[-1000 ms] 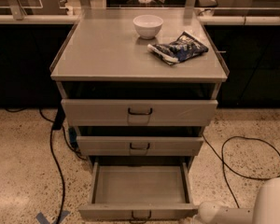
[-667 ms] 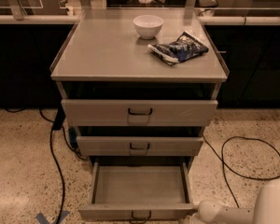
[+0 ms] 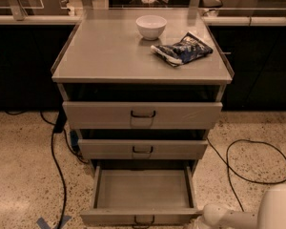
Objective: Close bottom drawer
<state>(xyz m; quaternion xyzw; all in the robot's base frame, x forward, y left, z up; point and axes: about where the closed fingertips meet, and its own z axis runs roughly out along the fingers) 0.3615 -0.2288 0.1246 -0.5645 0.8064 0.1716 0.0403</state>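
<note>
At lower right, gripper (image 3: 203,215): beside bottom drawer (image 3: 140,191) front corner, open or closed cannot be told
Drawers (image 3: 143,149): three, lowest pulled out
Above gripper: one bowl (image 3: 151,26), one bag (image 3: 182,48)

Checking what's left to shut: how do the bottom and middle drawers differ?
The bottom drawer is pulled far out, the middle drawer nearly shut. The bottom drawer's inside shows empty; the middle drawer's is hidden. Both have small dark handles. The gripper is by the bottom drawer's right front corner.

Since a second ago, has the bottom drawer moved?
No. The bottom drawer lies as far out from the middle drawer above as before; the gripper is by its front right corner.
</note>
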